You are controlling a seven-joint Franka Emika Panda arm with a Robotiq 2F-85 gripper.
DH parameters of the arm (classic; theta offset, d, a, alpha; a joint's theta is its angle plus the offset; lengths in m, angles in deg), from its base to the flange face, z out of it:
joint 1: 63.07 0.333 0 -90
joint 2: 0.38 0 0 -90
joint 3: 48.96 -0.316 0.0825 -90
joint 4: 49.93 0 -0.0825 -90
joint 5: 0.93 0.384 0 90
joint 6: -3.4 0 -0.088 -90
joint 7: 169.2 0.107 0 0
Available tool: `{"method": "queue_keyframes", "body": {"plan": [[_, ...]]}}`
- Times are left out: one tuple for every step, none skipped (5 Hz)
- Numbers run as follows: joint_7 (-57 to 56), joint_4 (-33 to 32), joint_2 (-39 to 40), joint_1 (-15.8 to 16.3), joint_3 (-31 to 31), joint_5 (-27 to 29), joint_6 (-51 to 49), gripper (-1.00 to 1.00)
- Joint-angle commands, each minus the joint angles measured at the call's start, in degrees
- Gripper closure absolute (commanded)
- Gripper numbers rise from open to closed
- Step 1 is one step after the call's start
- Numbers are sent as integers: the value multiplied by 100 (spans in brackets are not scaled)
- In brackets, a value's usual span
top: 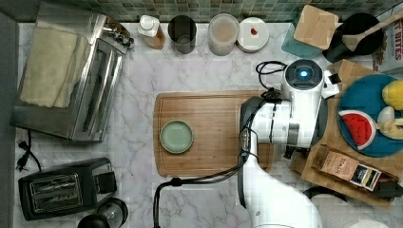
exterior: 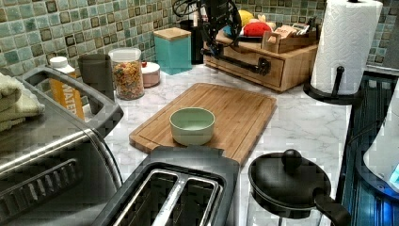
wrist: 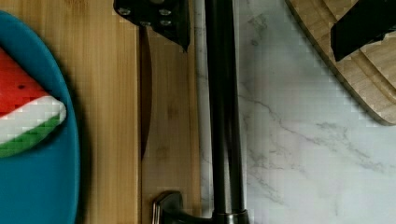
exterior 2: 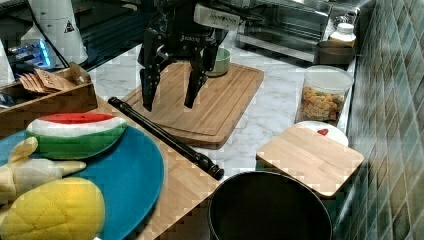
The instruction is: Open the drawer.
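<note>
The drawer is a light wood front in a low wooden box, and in the left view it sits flush with the box. Its long black bar handle runs along the front edge, also seen in the wrist view as a handle over the marble counter. My gripper is open and hovers just above the handle. In the wrist view my gripper has one finger over the wooden top and the other finger on the counter side, with the bar between them. Nothing is held.
A blue plate with toy fruit and a tray of packets sit on the box. A cutting board with a green bowl lies in front of the drawer. A paper towel roll and a black pot flank the box.
</note>
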Motion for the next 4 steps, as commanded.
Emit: {"method": "queue_keyframes", "body": {"plan": [[-472,212,175,-55,117,383,738,-100],[-406,-20,256,-252,-59,481,1107,-100],[-351,-1,307,-231,166,178,1103,-100],[-250,3,369,-338,200,-68,1196,-100]]}}
